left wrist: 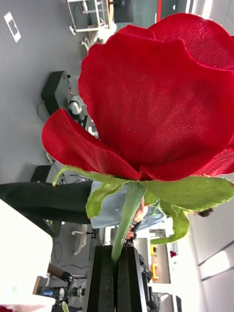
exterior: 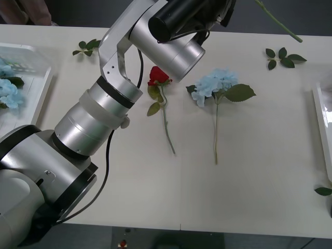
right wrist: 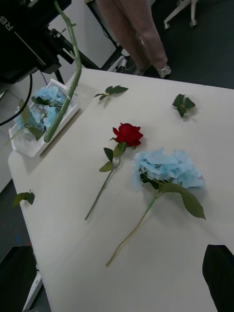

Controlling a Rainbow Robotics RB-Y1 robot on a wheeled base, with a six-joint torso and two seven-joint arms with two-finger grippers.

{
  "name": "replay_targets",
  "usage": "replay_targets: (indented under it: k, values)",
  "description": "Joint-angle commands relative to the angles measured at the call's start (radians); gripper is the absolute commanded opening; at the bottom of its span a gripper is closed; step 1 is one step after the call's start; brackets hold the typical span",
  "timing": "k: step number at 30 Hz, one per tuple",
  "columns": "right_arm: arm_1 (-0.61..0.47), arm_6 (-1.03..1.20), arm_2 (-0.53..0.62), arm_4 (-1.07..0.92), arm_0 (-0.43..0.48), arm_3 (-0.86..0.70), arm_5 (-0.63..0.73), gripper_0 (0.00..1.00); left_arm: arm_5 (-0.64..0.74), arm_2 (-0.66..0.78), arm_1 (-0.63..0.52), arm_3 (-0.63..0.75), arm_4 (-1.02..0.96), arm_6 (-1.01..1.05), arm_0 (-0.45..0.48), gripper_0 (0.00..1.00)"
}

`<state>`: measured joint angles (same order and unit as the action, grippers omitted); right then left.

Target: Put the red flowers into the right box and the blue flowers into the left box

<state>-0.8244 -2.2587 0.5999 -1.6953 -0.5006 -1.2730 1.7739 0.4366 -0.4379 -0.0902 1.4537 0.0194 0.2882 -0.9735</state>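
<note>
Left pincer (left wrist: 116,278) is clenched on a rose (left wrist: 151,92) stem, aloft; next, carry it to the right box (exterior: 322,122).

The left arm (exterior: 98,114) is built of stacked brushed-silver cylinders joined by black rings, ending in a glossy black cylindrical wrist housing (exterior: 179,15). A thin black cable (exterior: 106,171) loops alongside those silver segments, and small screws dot the silver elbow bracket. The left gripper's fingers (left wrist: 105,280) are flat black bars.

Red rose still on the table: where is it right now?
The deep red artificial rose lies mid-table in the front view, just left of the pale blue hydrangea stem, beside the left arm's silver forearm.
</note>
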Motion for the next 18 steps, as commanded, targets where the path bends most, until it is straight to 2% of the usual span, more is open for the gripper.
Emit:
replay_targets:
  k: [1, 7, 18]
  values:
    - [-0.019, -0.021, -0.023, -0.043, -0.047, -0.023, -0.007, 1.0, -0.007, -0.002, 0.04, 0.014, 0.037, 0.002, -0.013, 0.0]
    - [0.025, -0.002, -0.042, -0.055, -0.095, -0.023, -0.027, 1.0, -0.007, -0.002, 0.041, 0.014, 0.054, 0.008, -0.011, 0.0]
    - [0.07, 0.076, -0.134, -0.03, -0.199, -0.023, -0.148, 1.0, -0.009, -0.002, 0.041, 0.014, 0.054, 0.008, -0.011, 0.0]
